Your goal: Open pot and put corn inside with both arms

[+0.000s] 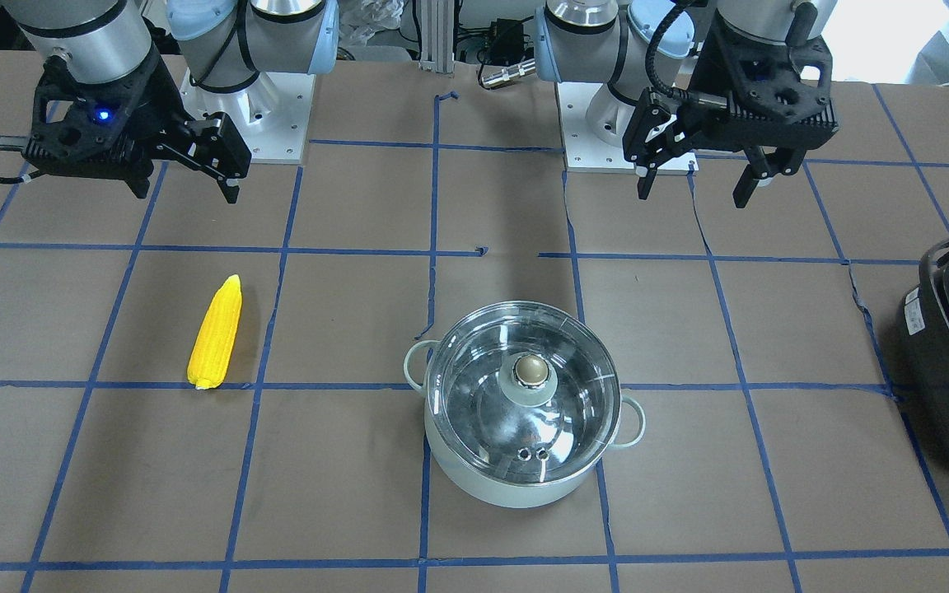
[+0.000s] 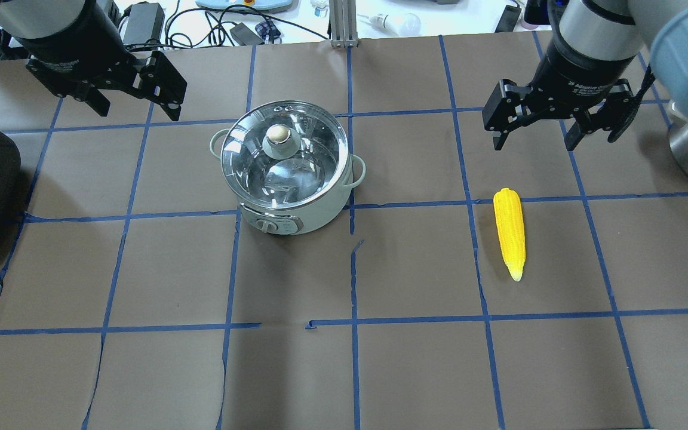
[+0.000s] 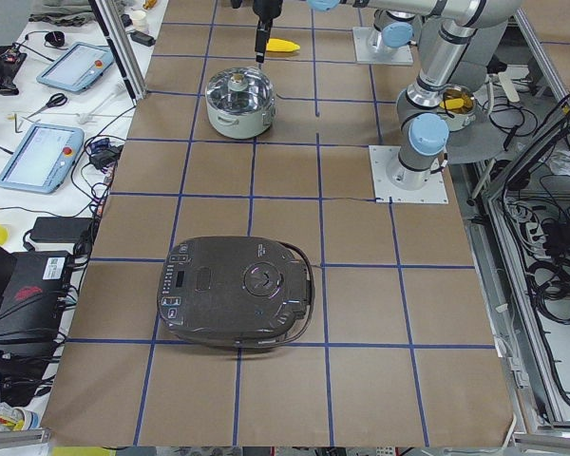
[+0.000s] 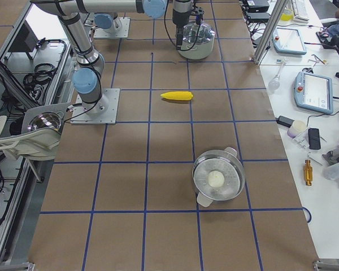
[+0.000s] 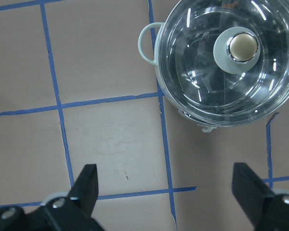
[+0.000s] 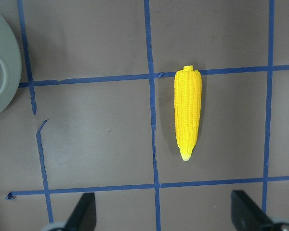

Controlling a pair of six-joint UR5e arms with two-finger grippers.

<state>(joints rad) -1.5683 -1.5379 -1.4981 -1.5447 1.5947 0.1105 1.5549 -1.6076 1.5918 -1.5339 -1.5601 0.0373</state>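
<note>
The brown worktop [image 2: 344,370] is ruled into squares by blue tape [image 2: 353,167]. At its left end lies a large black appliance [image 3: 236,292], well apart from everything else. Toward the right end, in the right-side view, a round steel pan [image 4: 218,177] holds something pale and round.

The left claw [image 2: 138,110] hangs above the worktop on the far left side of the pot [image 2: 314,218], its fingers spread wide and empty. In its wrist view the pot lies ahead and off to one side. The right claw [image 2: 534,146] is released too, holding nothing. It hovers high up, nearer the tapered tip of the corn [image 2: 510,232].

The mint-green pot stands near the middle of the worktop, loop handles out to both sides. Its glass lid [image 2: 305,173] is seated on the rim and closes the opening.

The corn lies flat to the right of the pot, well apart from it. Its tapered tip points toward the robot, and its blunt end touches a tape line.

The brass-coloured knob [image 2: 278,134] sits upright at the lid's centre, untouched.
</note>
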